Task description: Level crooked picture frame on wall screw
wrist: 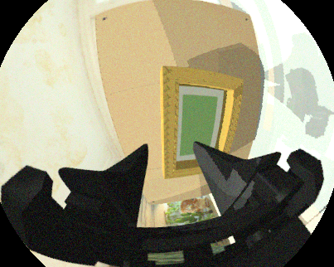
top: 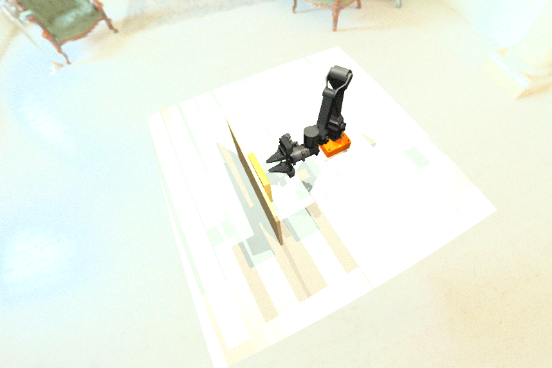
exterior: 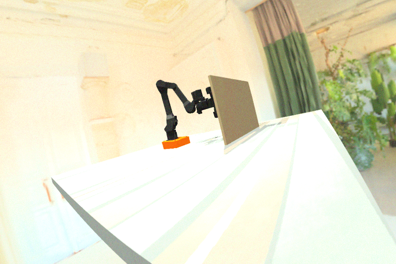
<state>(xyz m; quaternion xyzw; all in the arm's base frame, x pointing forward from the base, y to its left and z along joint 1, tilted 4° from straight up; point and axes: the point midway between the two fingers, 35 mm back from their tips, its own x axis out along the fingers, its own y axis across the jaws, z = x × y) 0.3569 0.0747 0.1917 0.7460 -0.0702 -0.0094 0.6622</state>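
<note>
The gold picture frame with its green picture hangs on the near face of the upright tan board. In the wrist view the board is seen turned, its upper edge toward the left. How far the frame tilts is hard to tell through the lens distortion. The screw and the notched strip are hidden. My gripper is open and empty, in front of the frame with a gap between. In the wrist view one fingertip overlaps the picture. In the exterior view the board hides my fingertips.
The board stands on the white table. The orange arm base is on the gripper's side of the board. Two small dark dots show near the board's corners in the wrist view. Shadows fall across board and table.
</note>
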